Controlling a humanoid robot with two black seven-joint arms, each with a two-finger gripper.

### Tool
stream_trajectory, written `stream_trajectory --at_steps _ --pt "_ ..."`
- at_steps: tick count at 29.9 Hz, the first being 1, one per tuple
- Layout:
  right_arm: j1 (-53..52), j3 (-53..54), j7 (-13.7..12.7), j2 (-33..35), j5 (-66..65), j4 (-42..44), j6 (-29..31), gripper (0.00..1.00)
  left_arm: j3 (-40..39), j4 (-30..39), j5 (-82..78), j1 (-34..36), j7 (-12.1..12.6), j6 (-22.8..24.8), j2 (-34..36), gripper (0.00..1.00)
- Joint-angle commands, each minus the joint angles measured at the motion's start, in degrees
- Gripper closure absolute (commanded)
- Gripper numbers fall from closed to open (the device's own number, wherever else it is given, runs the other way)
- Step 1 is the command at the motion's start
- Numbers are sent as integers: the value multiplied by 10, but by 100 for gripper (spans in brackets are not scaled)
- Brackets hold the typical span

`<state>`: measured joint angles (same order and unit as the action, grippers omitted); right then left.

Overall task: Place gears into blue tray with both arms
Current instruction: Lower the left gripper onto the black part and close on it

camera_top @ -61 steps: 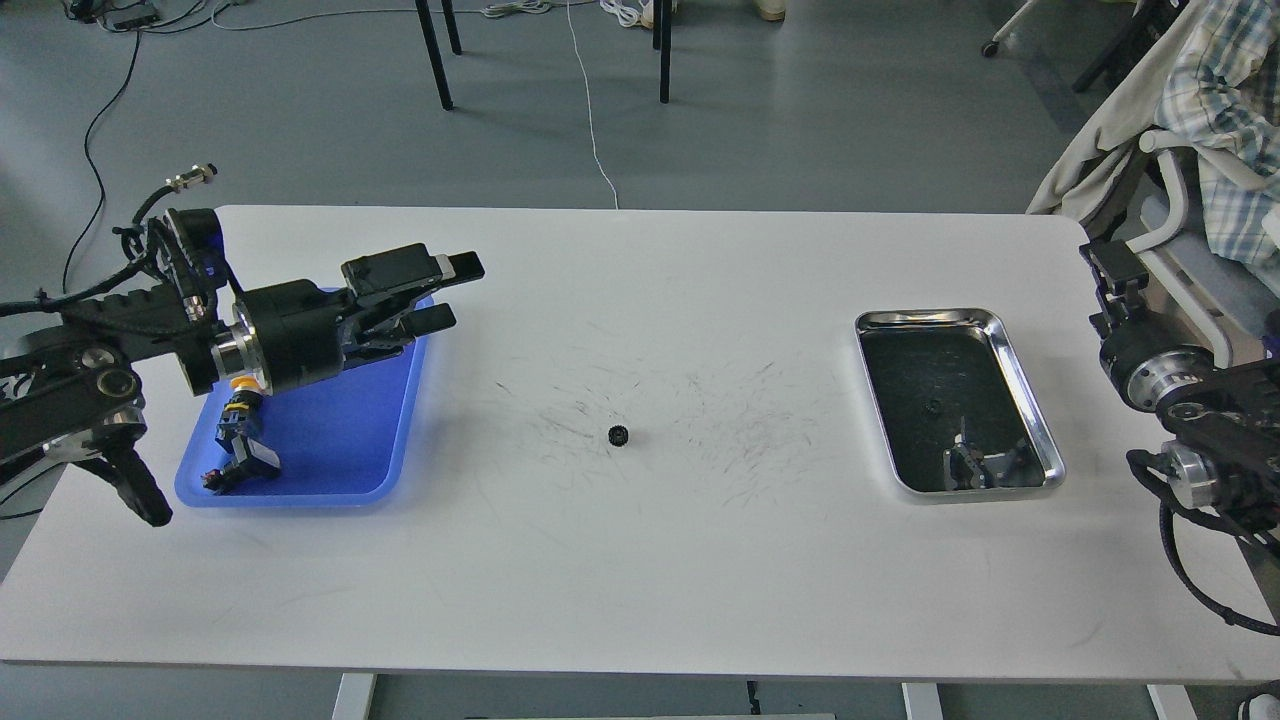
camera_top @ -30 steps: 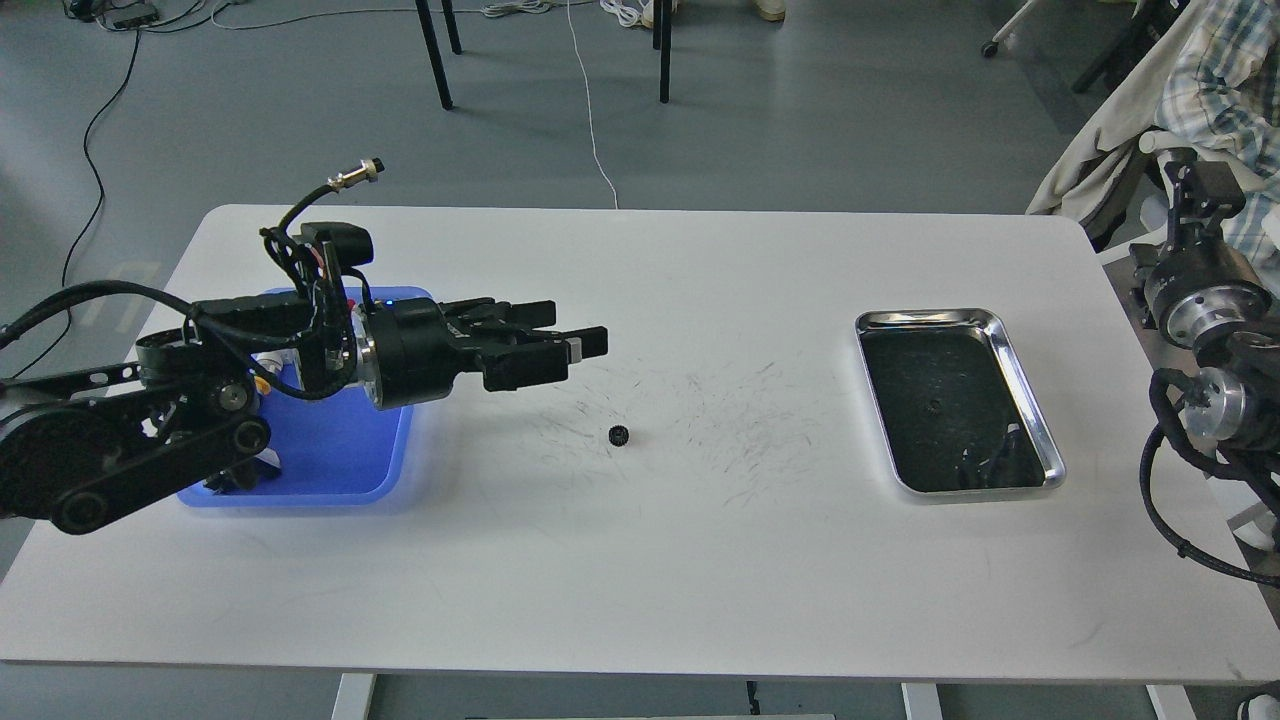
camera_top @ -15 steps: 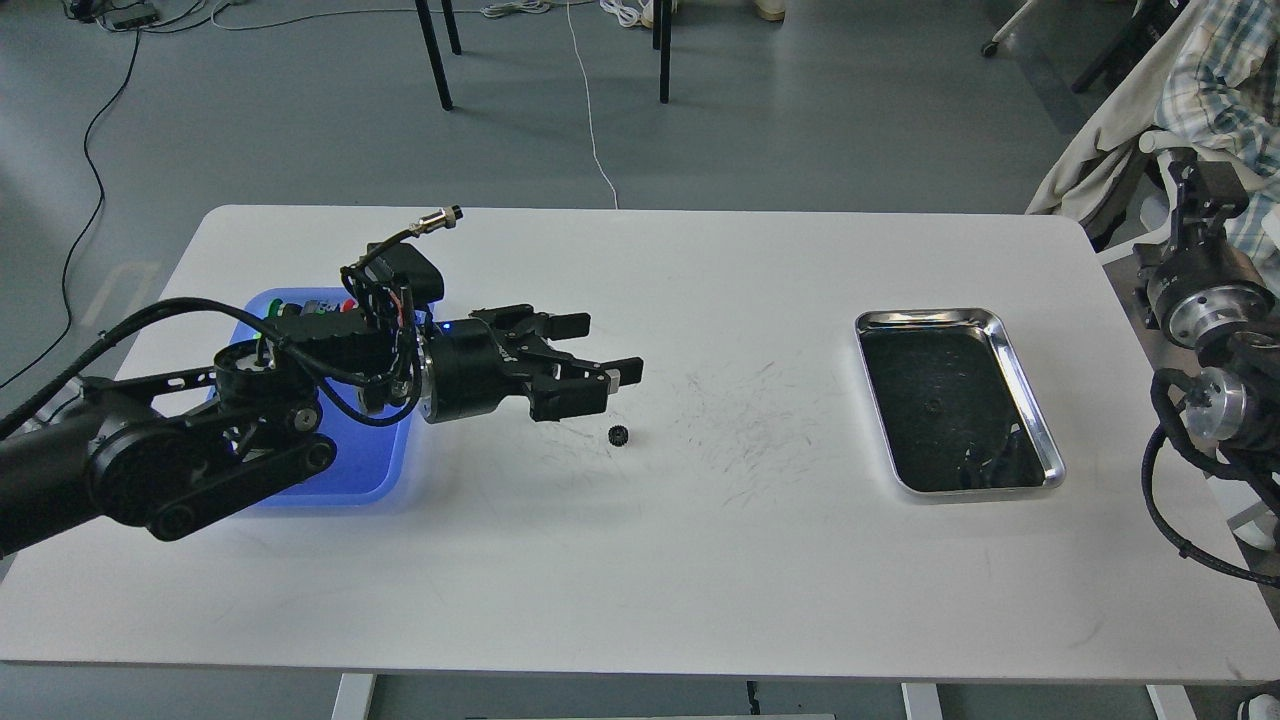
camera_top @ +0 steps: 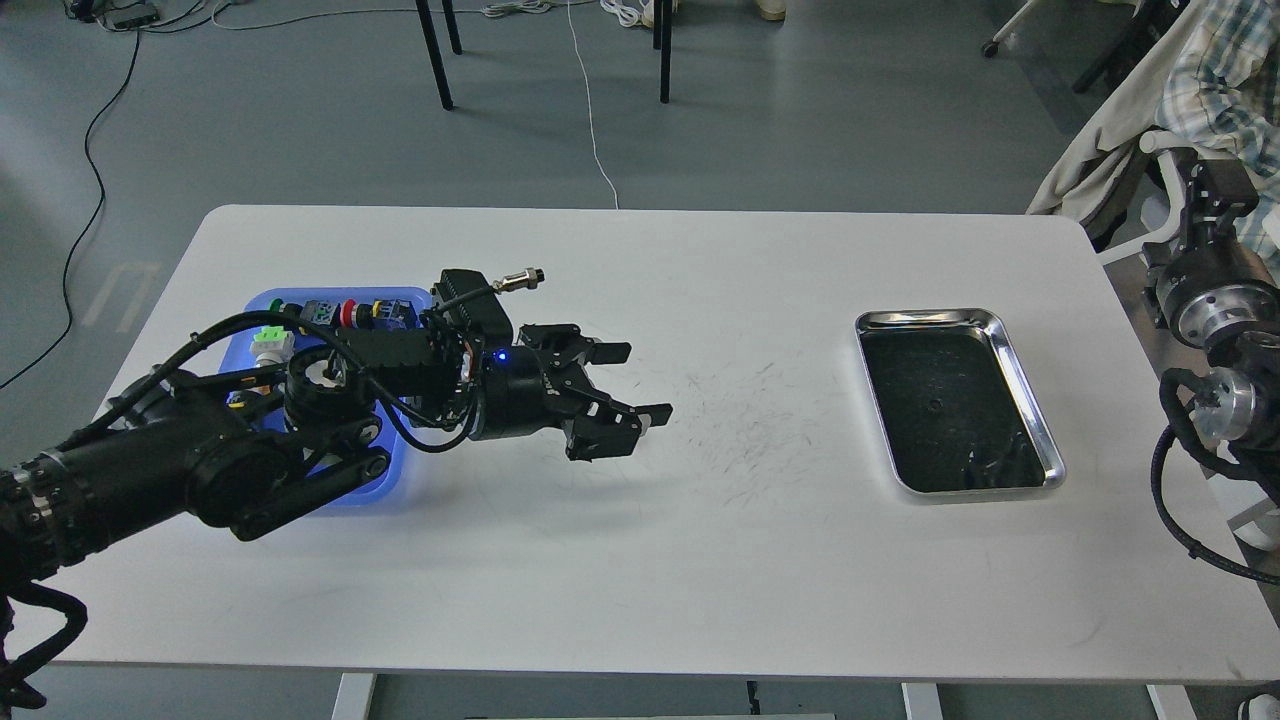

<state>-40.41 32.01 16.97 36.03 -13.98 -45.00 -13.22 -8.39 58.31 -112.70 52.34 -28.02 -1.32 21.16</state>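
Observation:
My left arm reaches from the left across the table, and its gripper point(camera_top: 632, 384) is open with the fingers spread. It hangs over the scuffed middle of the table, where its lower finger point(camera_top: 605, 438) hides the gear. The blue tray point(camera_top: 262, 306) lies behind the arm at the left, mostly covered by it. A tiny dark round speck point(camera_top: 932, 405), perhaps a gear, sits in the steel tray. My right arm stays at the right edge, off the table. Its gripper point(camera_top: 1214, 196) is a dark block whose fingers I cannot tell apart.
Colourful push-button switches point(camera_top: 345, 312) line the blue tray's far end. A shiny steel tray with black lining point(camera_top: 1010, 345) sits on the right of the white table point(camera_top: 700, 570). Chair legs and cables are on the floor beyond.
My left arm has swung right from above the blue tray, lowered, and now covers the gear on the table. The right arm has pulled back toward the right edge.

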Motion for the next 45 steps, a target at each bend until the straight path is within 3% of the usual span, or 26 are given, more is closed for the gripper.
stream_trajectory --at_steps 1,11,17,32,45 --pt "0 -1 0 0 0 0 0 4 0 -22 -27 5 0 -9 -6 8" --pt "0 -5 0 1 -2 1 0 4 54 -82 -52 -1 0 -98 -32 16" --pt "0 -5 0 1 -2 0 0 4 58 -101 -52 -4 0 -105 -57 18" --pt "-1 -5 0 3 -3 0 0 4 79 -173 -49 -27 0 -159 -92 38" --pt "1 -5 0 3 -3 0 0 4 87 -207 -49 -38 0 -172 -110 39"
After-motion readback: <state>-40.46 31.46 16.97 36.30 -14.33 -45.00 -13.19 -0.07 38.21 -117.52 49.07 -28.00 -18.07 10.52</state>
